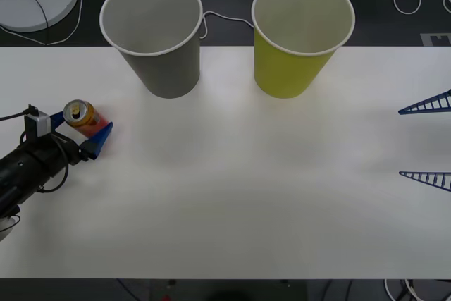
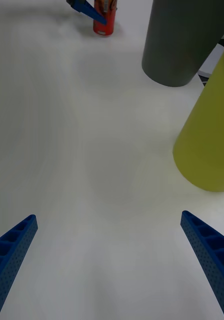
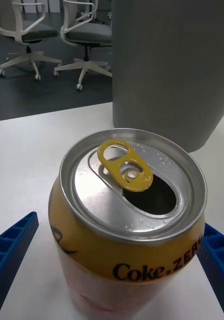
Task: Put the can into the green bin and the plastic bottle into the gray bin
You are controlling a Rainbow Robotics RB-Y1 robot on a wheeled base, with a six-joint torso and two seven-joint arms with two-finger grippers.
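From the front view, you have the left gripper (image 1: 79, 130) at the left of the white surface (image 1: 239, 195), a little toward the far side, its blue jaws spread on either side of the can (image 1: 83, 115), which stands upright between them; whether they already press its wall you cannot tell from here. The gray bin (image 1: 156, 33) stands at the far edge, just beyond the can, and the green bin (image 1: 299, 37) sits to its right, so the can's target is the farther of the two and you will likely need to carry it across past the gray one. Your right gripper (image 1: 426, 142) waits at the right edge, jaws wide apart and holding nothing. In the right wrist view, its own fingers (image 2: 14, 250) frame bare surface, with the green bin close, the gray bin behind it, and the can far off with a blue finger against it. In the left wrist view, the can fills the space between the fingers (image 3: 12, 245), opened top and gold tab up, a sliver of gap showing on one side; the grasp looks set up but not closed.
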